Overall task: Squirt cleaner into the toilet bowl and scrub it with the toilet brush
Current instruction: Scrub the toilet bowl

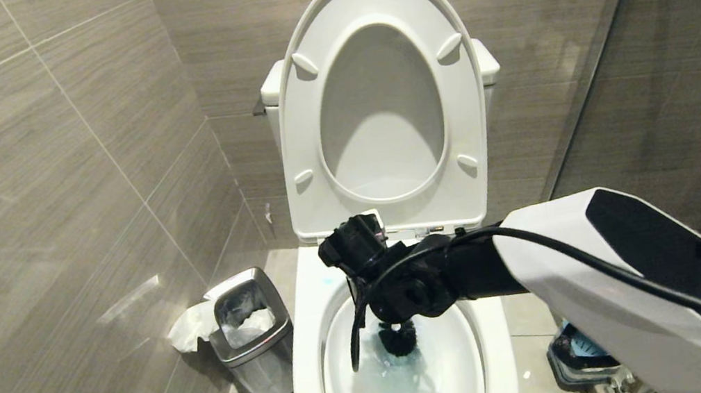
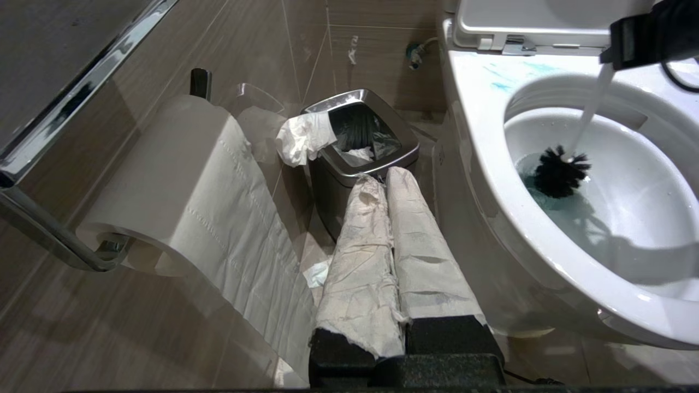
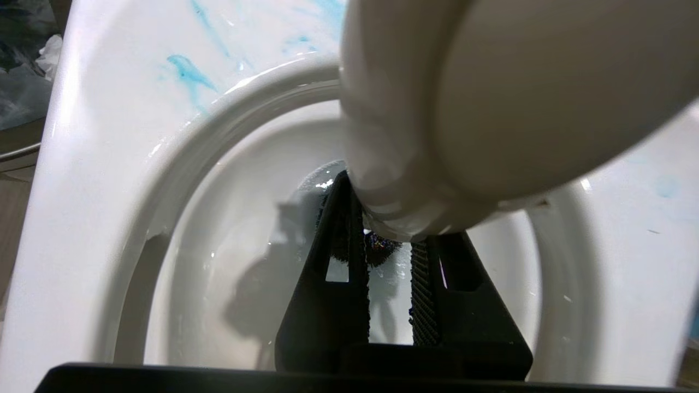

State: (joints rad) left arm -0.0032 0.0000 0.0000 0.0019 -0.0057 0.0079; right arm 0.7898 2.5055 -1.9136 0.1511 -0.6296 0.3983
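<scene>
While the toilet roll [image 2: 180, 180] hangs from its holder on the left wall, the left claw [image 2: 390, 185] sits parked beside it, paper-wrapped fingers pressed together, closed on nothing, pointing at the steel bin [image 2: 360, 147] stuffed with tissue. Next along is the bowl [image 1: 307, 344], seat [image 1: 377, 101] and lid raised against the tank. Blue cleaner [image 3: 188, 73] streaks the rim, and the water down in the basin is tinted blue-green. Over the basin, the right claw [image 3: 389, 284] reaches in from the right and grips the brush [image 2: 560, 172] by its white handle, which passes between the ribbed fingers. The handle slants down into the bowl, and the dark bristle head sits at the waterline, touching the tinted water.
</scene>
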